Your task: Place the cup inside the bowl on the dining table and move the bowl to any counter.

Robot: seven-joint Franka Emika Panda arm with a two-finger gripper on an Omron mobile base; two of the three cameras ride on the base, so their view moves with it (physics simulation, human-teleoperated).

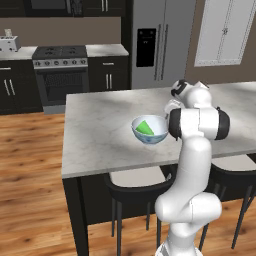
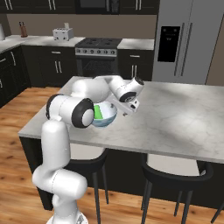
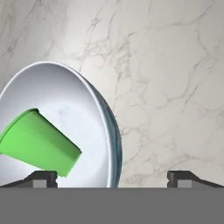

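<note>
A simulated kitchen with one white robot arm reaching over one large marble-topped island, the desk [image 1: 100,135]. On the desk stands one deep white bowl [image 1: 159,134] with a faint blue pattern outside. Inside the bowl lies one small bright green cup [image 1: 145,127], tipped on its side and resting against the bowl's inner wall. In the hand view the cup [image 3: 39,142] lies with its narrow base pointing toward the bowl's nearer rim and its wider mouth end running out of the left edge of the picture; the bowl [image 3: 94,127] fills the left half, with bare marble to the right.

The claw [image 3: 112,177] hovers just above the bowl's rim, its two dark fingertips standing wide apart: one tip sits over the inside of the bowl, the other over the marble outside it, so the rim lies between them. Whether either tip touches the bowl cannot be told. The claw holds nothing.

From the right base view, the arm's elbow hides part of the bowl [image 2: 107,117], and a sliver of the green cup [image 2: 99,112] shows inside it.

Under the desk's near edge stand two black stools [image 1: 137,187] with pale seats. Behind the island are one black stove [image 1: 61,70], one steel refrigerator [image 1: 160,40], and one white toaster [image 2: 63,33] on the far worktop. The floor is wood.
</note>
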